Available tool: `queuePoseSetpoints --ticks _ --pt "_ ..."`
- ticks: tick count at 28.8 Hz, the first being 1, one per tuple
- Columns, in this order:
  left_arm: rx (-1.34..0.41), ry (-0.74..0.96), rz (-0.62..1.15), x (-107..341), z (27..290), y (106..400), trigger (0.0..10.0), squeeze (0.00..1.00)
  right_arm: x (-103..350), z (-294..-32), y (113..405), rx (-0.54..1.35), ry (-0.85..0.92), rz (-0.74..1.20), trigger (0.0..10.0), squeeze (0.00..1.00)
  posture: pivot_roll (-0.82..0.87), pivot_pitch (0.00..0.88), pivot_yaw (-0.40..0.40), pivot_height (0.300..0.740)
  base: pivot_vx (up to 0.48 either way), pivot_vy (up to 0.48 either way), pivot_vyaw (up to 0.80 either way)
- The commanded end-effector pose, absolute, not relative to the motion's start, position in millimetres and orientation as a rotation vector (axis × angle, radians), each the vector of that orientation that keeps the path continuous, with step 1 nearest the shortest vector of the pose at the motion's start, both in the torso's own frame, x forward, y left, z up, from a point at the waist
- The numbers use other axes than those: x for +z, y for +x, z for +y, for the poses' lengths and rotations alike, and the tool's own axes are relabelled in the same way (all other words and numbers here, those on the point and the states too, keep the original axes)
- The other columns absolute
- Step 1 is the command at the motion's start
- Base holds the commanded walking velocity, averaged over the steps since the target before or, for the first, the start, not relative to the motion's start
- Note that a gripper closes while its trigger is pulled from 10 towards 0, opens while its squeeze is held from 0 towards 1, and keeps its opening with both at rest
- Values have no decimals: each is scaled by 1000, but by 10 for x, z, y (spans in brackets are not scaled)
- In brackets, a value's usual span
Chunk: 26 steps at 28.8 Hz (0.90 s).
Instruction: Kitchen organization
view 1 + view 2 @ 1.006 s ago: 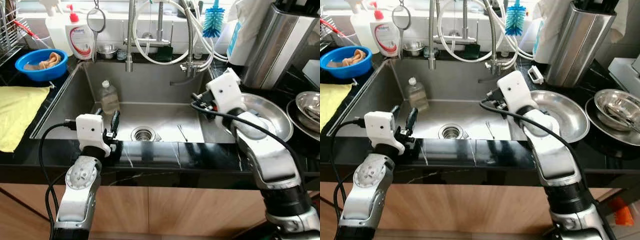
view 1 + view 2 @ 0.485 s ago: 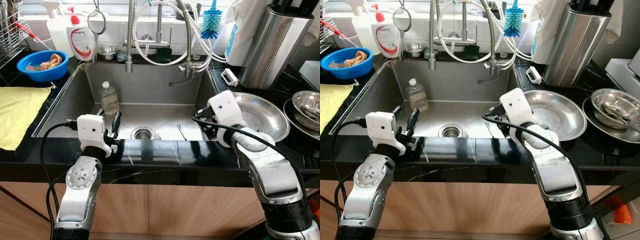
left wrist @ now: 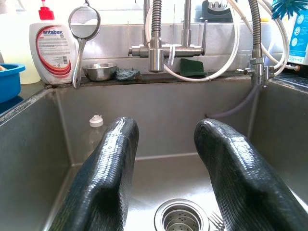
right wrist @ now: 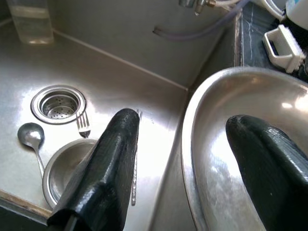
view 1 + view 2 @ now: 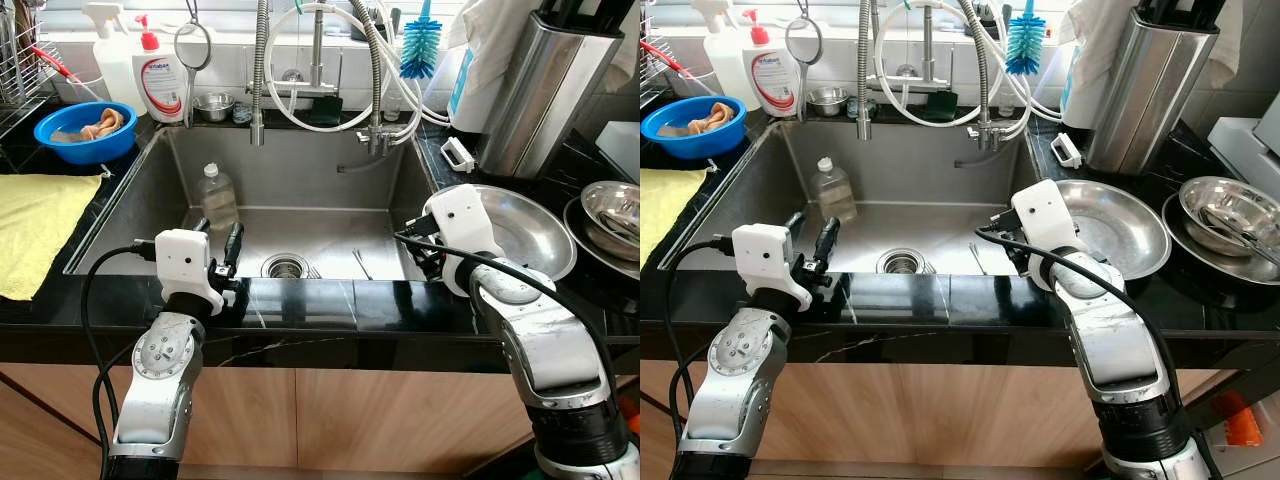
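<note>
The steel sink (image 5: 300, 170) holds a clear plastic bottle (image 5: 218, 195), and near the drain (image 4: 57, 102) lie a fork (image 4: 83, 126), a spoon (image 4: 30, 137) and a small steel bowl (image 4: 67, 166). A wide steel basin (image 5: 530, 225) rests on the black counter right of the sink. My right gripper (image 4: 186, 122) is open and straddles the basin's near rim, one finger over the sink, the other over the basin. My left gripper (image 5: 217, 238) hangs open at the sink's front left edge with nothing between its fingers (image 3: 115, 159).
A blue bowl with a cloth (image 5: 85, 125), a yellow towel (image 5: 35, 225) and soap bottles (image 5: 165, 75) sit on the left counter. Faucet hoses (image 5: 262, 70) hang over the back of the sink. A tall steel container (image 5: 545, 85) and stacked steel bowls (image 5: 612, 210) crowd the right.
My right gripper has drawn back and down from the sink's right wall to the basin's near rim. The left arm has held still. The head camera shifted slightly.
</note>
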<state>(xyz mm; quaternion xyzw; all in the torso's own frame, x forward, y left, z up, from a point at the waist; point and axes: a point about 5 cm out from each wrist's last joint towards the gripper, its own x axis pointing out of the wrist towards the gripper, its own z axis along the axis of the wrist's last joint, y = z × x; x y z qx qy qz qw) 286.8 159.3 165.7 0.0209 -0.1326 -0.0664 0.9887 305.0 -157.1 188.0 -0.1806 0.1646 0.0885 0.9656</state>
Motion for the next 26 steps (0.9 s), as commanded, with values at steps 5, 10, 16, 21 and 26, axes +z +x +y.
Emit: queuePoseSetpoints --ticks 5,10,16,21,26 --pt "-157 34 -243 1623 1563 2876 10000 0 1819 -1672 3053 124 -369 369 10000 0 -111 8 -41 706 0 0 0" --pt "-152 35 -242 1617 1576 2874 10000 0 1812 -1668 3060 124 -365 367 0 0 -109 15 -45 706 0 0 0" --pt "-150 34 -239 1610 1575 2874 10000 0 1822 -1651 3079 125 -361 358 0 0 -108 20 -45 706 0 0 0" --pt "-146 35 -240 1612 1581 2880 10000 0 1822 -1622 3090 137 -347 356 0 0 -106 25 -45 706 0 0 0" --pt "-147 36 -239 1600 1581 2865 10000 0 1829 -1610 3095 141 -342 347 0 0 -102 4 -45 706 0 0 0"
